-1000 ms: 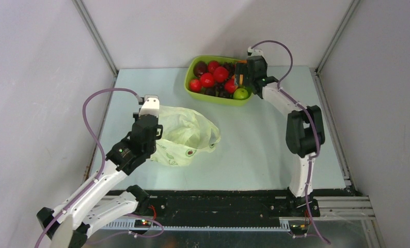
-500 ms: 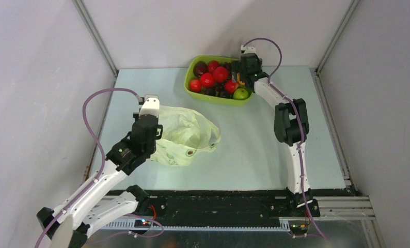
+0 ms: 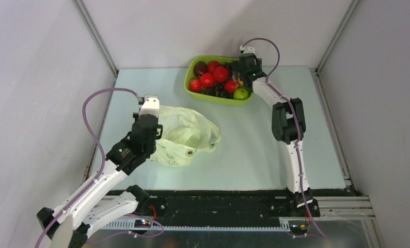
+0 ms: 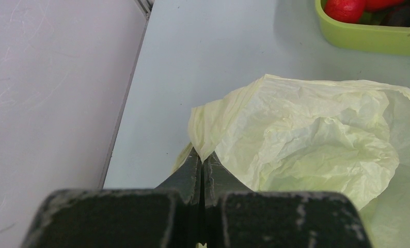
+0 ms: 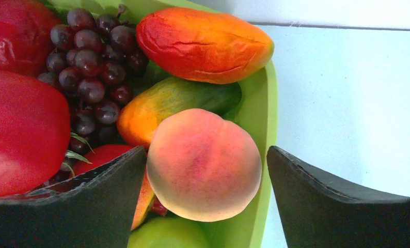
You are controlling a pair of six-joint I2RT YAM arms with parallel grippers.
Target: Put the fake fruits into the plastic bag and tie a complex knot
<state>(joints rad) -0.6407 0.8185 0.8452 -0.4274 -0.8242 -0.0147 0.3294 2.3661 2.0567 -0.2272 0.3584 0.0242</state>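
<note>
Jaws of the right gripper (image 5: 206, 152) stand wide on either side of the peach (image 5: 203, 170) in the lime-green tray (image 5: 266, 119), apparently lined up to close on it. Those of the left gripper (image 4: 201, 165) are pinched on the edge of the plastic bag (image 4: 306, 139), which lies crumpled on the surface (image 3: 254, 139) well apart from the tray, probably to hold its mouth up for loading.

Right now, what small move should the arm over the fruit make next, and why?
Probably close the right gripper on the peach: its open fingers straddle it in the tray, while the left gripper holds the plastic bag pinched at its edge, ready to receive fruit.
</note>
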